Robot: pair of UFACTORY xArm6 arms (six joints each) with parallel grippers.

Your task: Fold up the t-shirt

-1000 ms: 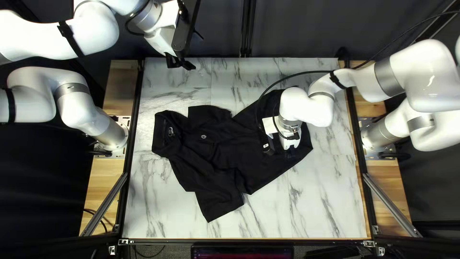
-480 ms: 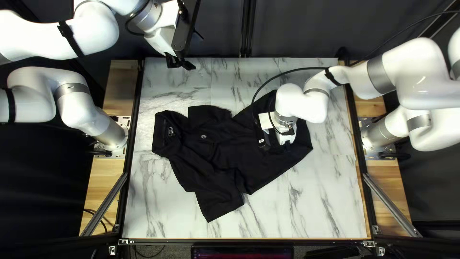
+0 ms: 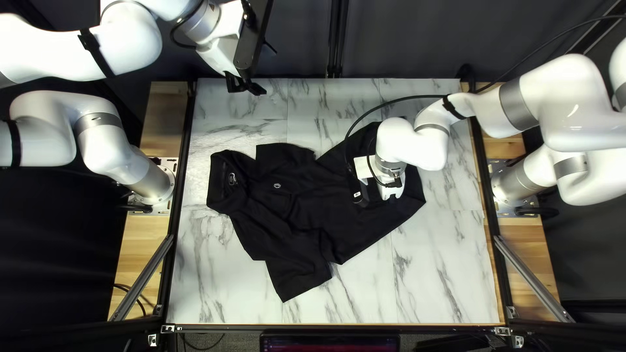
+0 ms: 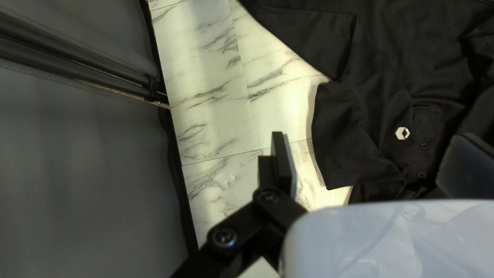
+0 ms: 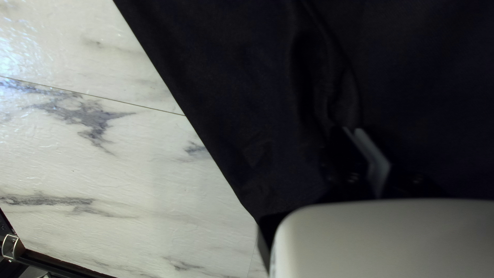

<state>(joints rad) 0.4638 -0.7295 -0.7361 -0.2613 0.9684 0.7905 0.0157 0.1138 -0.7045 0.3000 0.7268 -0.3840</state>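
On the table (image 3: 437, 280), the black t-shirt (image 3: 293, 202) lay skewed, outline unchanged. My right gripper (image 5: 351, 129) had just shifted near the hem end, seemingly pinching a crease, so folding could probably start. Left gripper (image 4: 373, 136) hung spread by the far edge; loads of room nearside.

From my remote seat, the t-shirt (image 3: 293, 202) is matt black cloth. The marbled tabletop (image 3: 443, 280) looks faintly rough yet glossy. My arms (image 3: 130, 49) are smooth, shiny white with metal-looking bands (image 3: 516, 104); the side boards (image 3: 140, 248) are wood.
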